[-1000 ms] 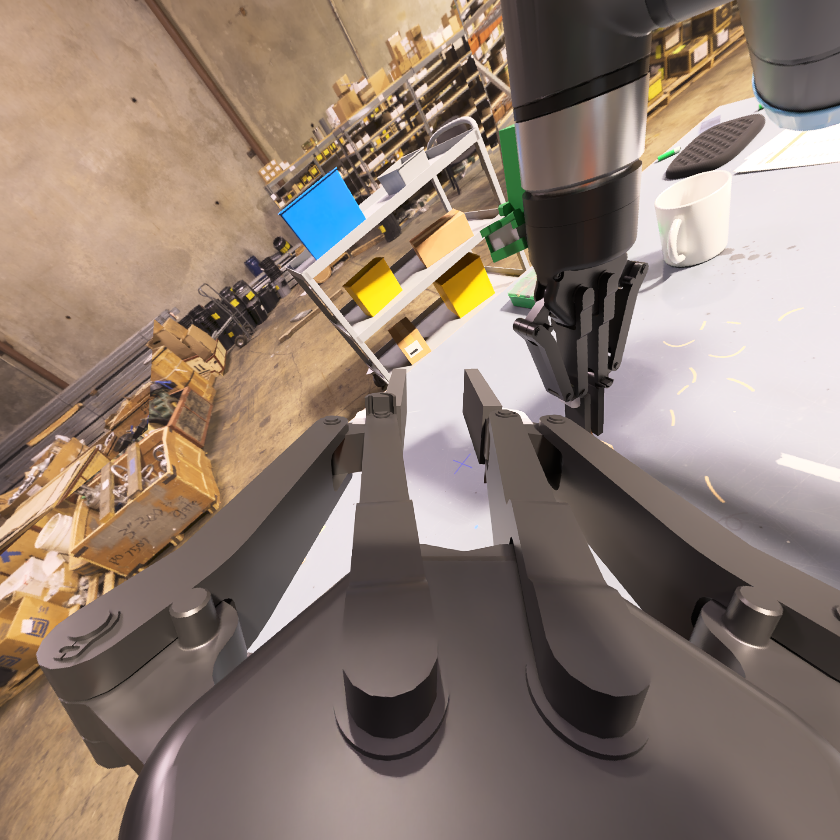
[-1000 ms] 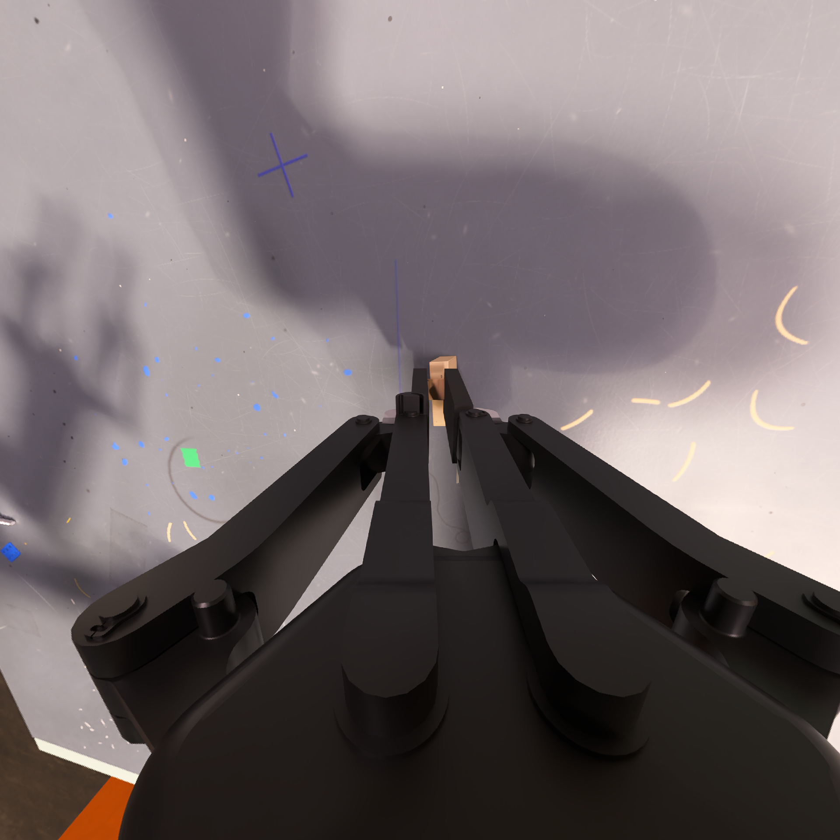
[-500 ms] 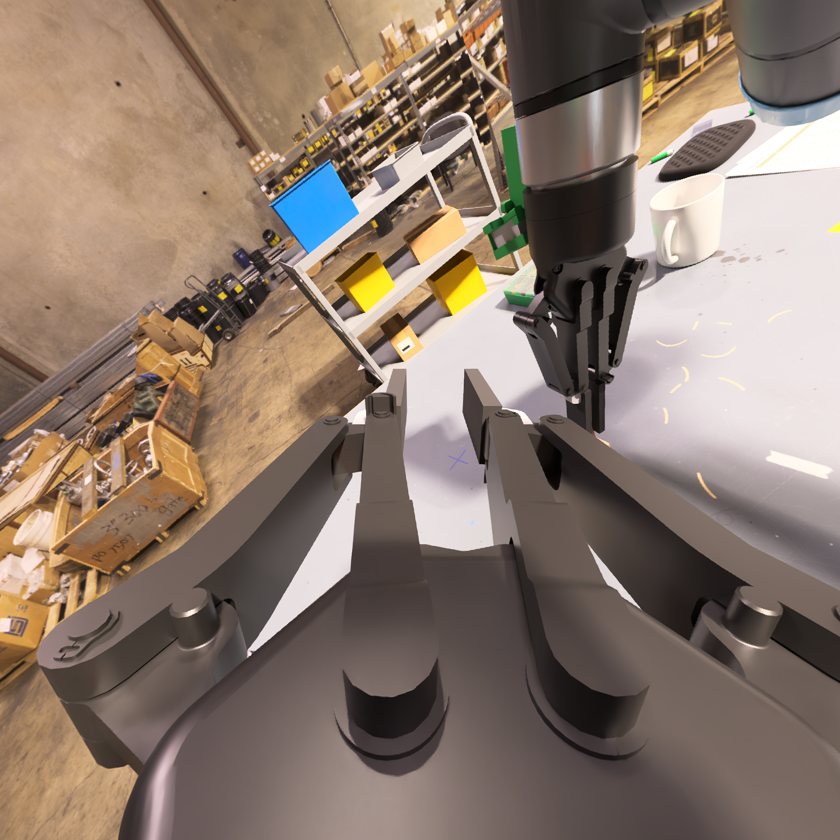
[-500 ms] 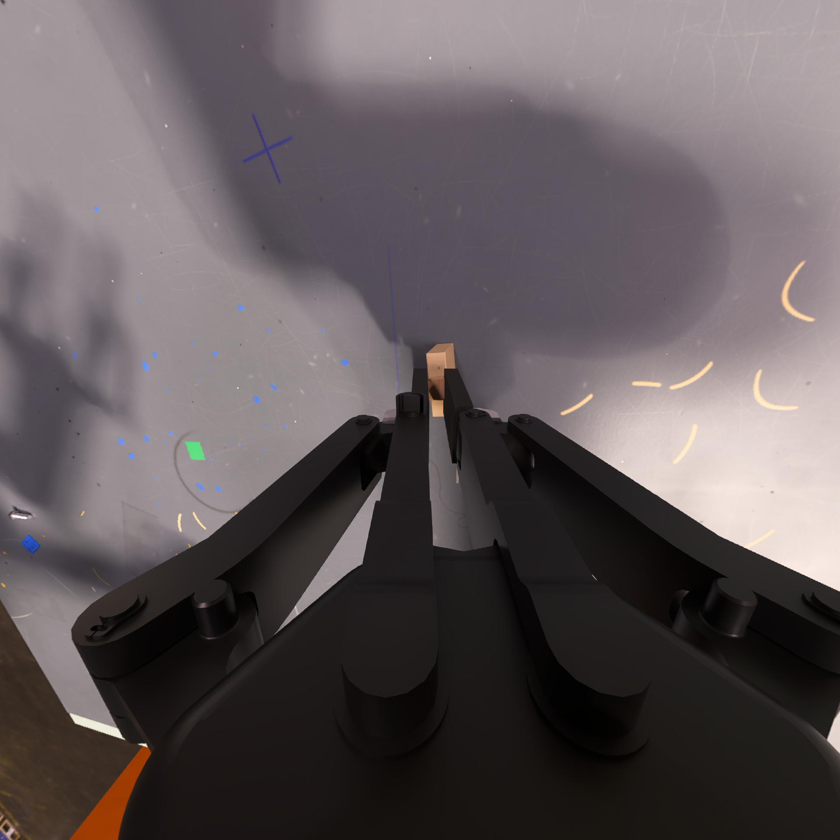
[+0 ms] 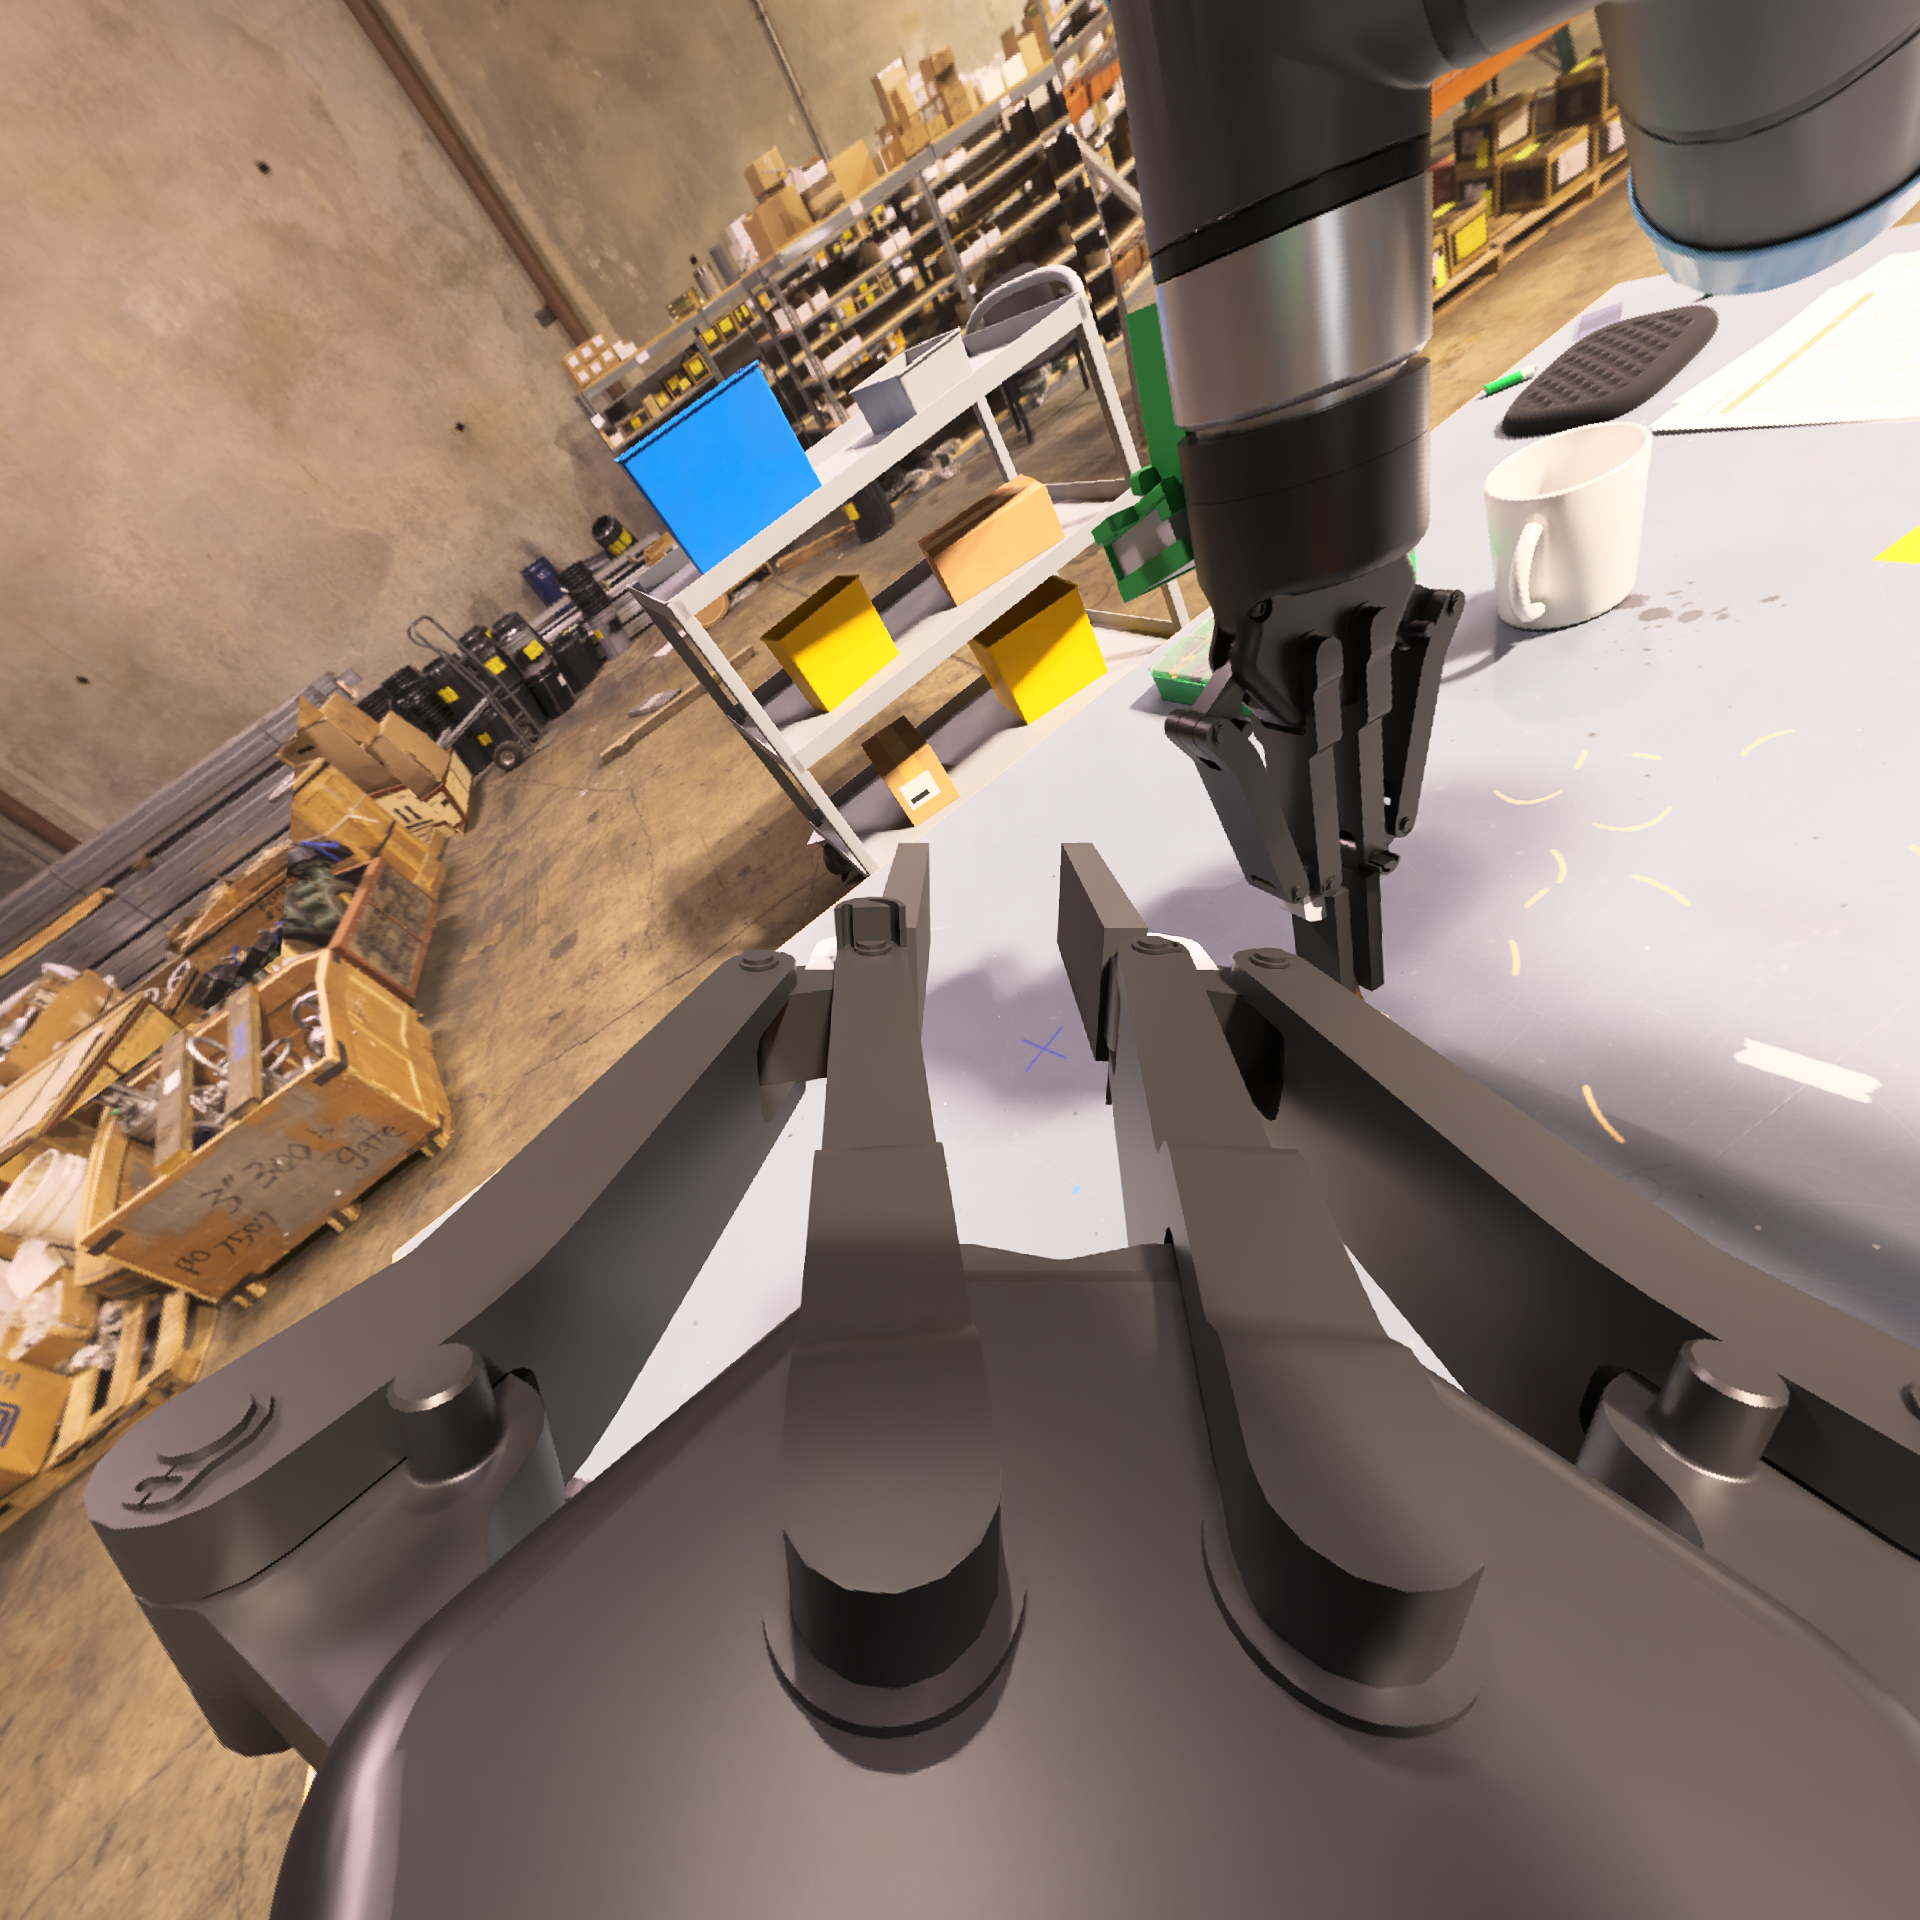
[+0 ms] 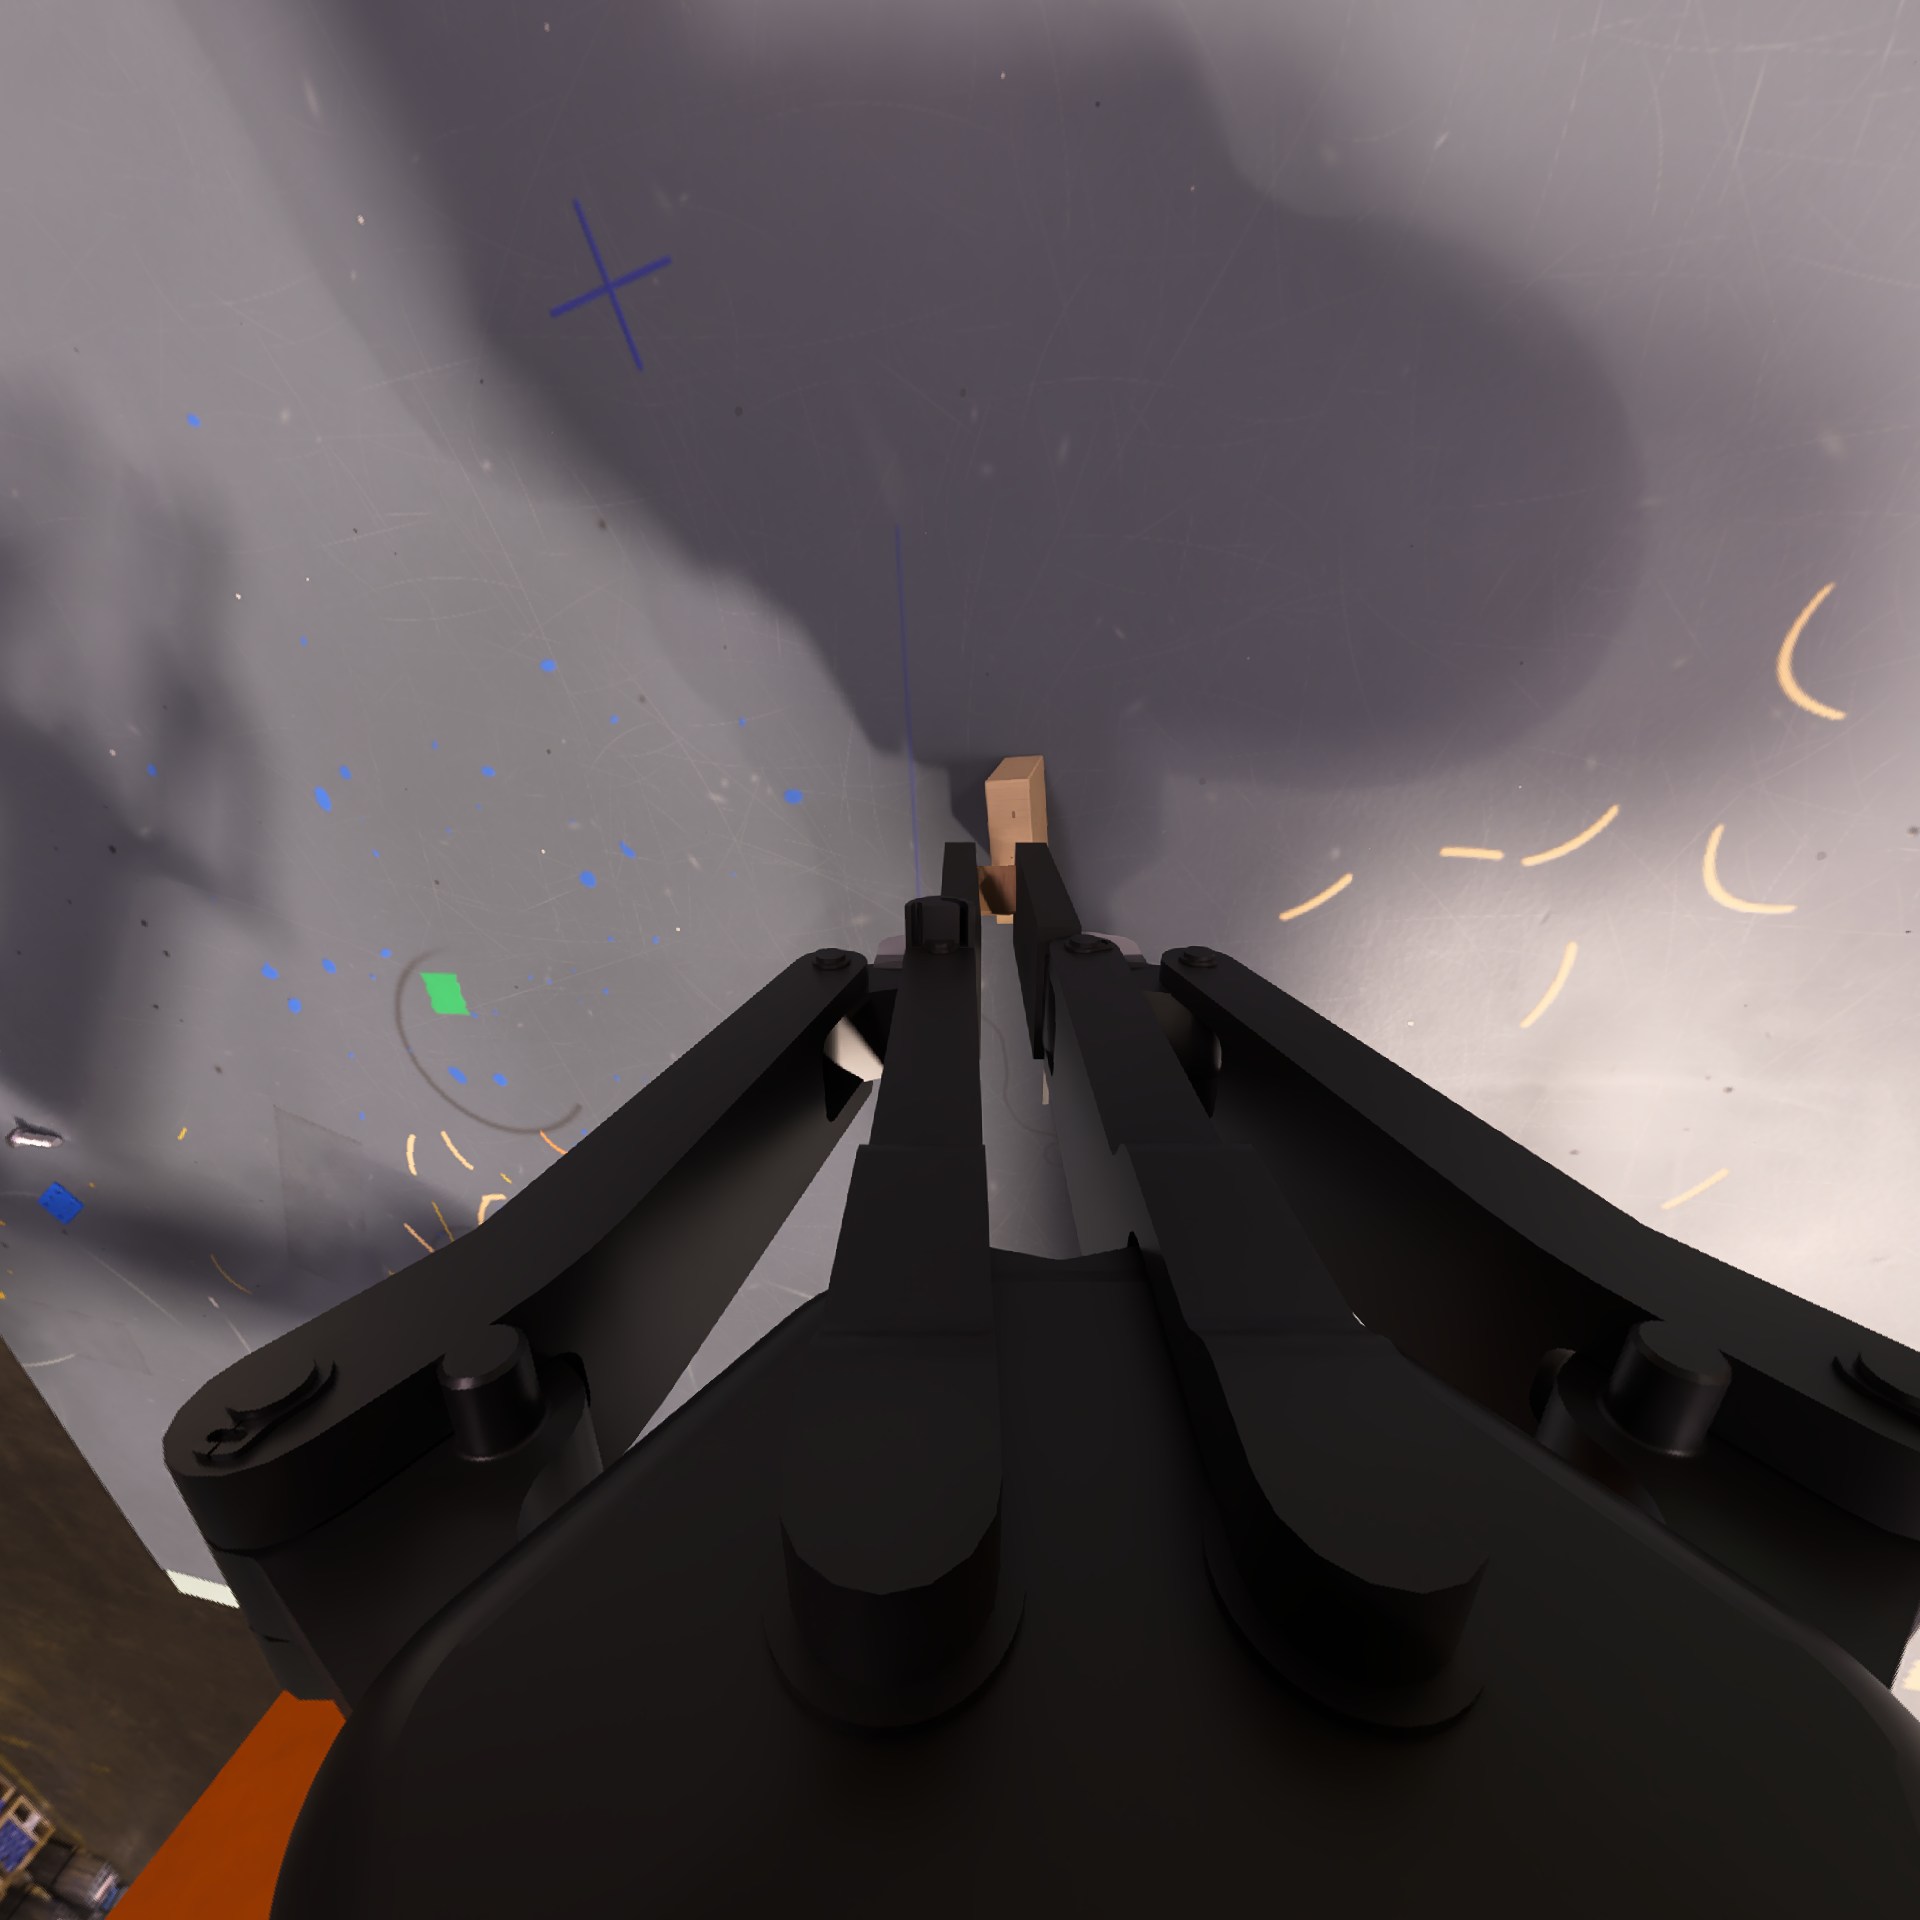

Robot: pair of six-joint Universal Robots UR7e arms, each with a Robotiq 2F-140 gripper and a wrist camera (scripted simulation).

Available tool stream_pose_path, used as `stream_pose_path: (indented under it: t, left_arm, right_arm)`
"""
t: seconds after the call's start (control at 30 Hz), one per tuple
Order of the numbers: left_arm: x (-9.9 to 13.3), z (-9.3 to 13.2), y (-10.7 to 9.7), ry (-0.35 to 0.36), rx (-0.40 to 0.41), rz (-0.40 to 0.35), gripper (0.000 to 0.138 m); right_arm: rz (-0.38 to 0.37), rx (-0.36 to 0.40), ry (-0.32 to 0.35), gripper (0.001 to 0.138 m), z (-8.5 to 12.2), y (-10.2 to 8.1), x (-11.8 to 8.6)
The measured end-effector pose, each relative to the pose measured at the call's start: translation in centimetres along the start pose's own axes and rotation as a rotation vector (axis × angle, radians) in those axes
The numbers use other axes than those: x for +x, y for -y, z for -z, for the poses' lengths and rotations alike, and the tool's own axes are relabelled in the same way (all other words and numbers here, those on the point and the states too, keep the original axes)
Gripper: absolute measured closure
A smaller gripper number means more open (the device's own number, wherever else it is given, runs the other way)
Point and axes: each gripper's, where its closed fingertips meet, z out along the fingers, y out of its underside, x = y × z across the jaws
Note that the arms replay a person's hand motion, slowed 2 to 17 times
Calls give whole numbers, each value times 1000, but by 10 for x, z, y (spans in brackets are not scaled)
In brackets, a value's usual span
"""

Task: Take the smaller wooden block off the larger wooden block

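Note:
In the right wrist view my right gripper [image 6: 995,878] is shut on the smaller wooden block [image 6: 994,890], a sliver of darker wood between the fingertips. Just beyond the tips the larger wooden block [image 6: 1014,802] stands pale on the grey table [image 6: 1351,260], apart from the held piece. In the left wrist view my left gripper [image 5: 987,904] is open and empty above the table's edge. The right gripper [image 5: 1345,951] points straight down beside it with its tips low over the table. Both blocks are hidden in that view.
A white mug [image 5: 1569,520], a black perforated pad [image 5: 1605,369] and a green bin [image 5: 1179,665] sit at the table's far side. A shelf cart [image 5: 935,582] stands beyond the edge. A blue cross mark [image 6: 611,283] and a green chip [image 6: 447,992] lie on the table.
My right gripper has risen with the smaller block in it. The larger block has dropped away beneath the fingertips. The left gripper has stayed open and has barely shifted.

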Motion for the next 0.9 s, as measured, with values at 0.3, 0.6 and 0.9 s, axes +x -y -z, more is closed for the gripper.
stream_pose_path:
  t: [0.3,0.6,0.9]
  left_arm:
    - [-1,4,1,-15,8,17,105]
    - [-2,8,1,-21,13,22,105]
    - [0,12,3,-30,24,21,105]
  right_arm:
    - [16,-16,-17,129,7,0,-3]
    - [22,-30,-27,129,17,-1,-5]
    - [29,-30,-37,129,29,0,-6]
